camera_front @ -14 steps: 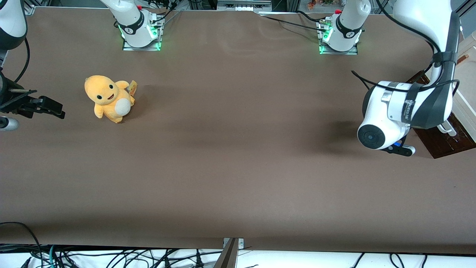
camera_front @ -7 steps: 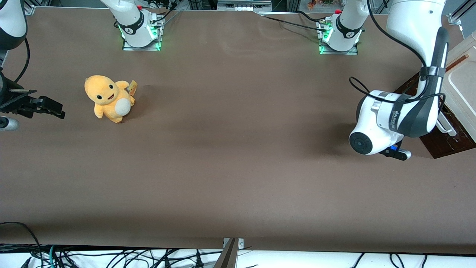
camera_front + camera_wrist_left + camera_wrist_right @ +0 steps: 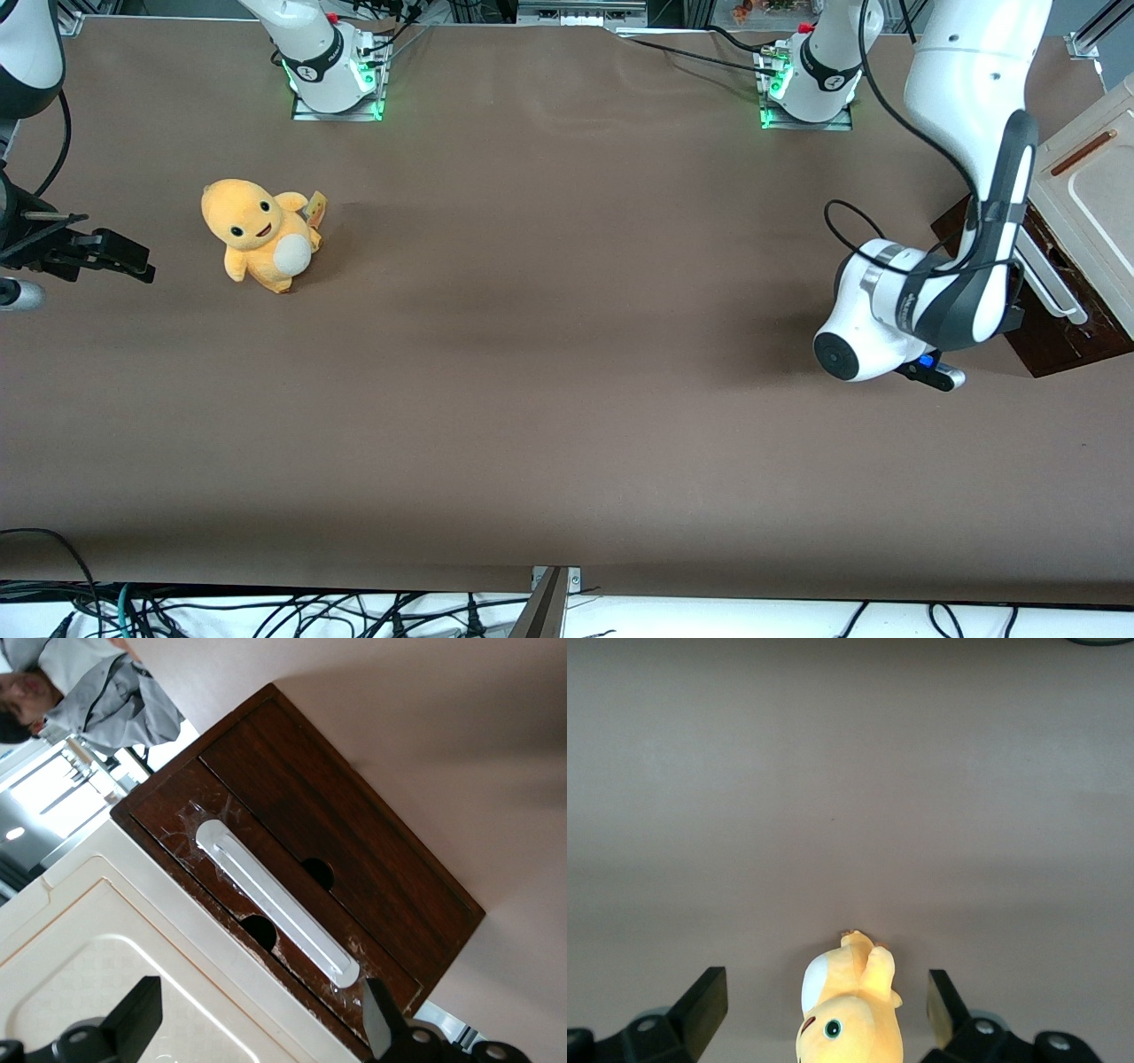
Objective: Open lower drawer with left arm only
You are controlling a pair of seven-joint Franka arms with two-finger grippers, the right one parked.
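The lower drawer (image 3: 354, 842) is a dark-brown wooden front under the cream-white cabinet top (image 3: 106, 930). A long white bar handle (image 3: 275, 899) runs across the brown front. No beige lining shows. In the front view the drawer (image 3: 1059, 341) and its handle (image 3: 1050, 288) lie at the working arm's end of the table. The left arm (image 3: 912, 306) hangs low just in front of the cabinet. Its gripper (image 3: 257, 1028) is open and empty, with the handle's end near one fingertip (image 3: 379, 1019). In the front view the gripper is mostly hidden by the wrist.
A yellow plush toy (image 3: 257, 235) stands on the brown table (image 3: 567, 354) toward the parked arm's end, also in the right wrist view (image 3: 850, 1010). Two arm bases (image 3: 811, 80) stand at the table's edge farthest from the front camera. A person (image 3: 80, 691) shows past the cabinet.
The left arm's wrist has moved away from the cabinet toward the parked arm's end and slightly nearer the front camera. More of the cream cabinet top and the handle is now uncovered.
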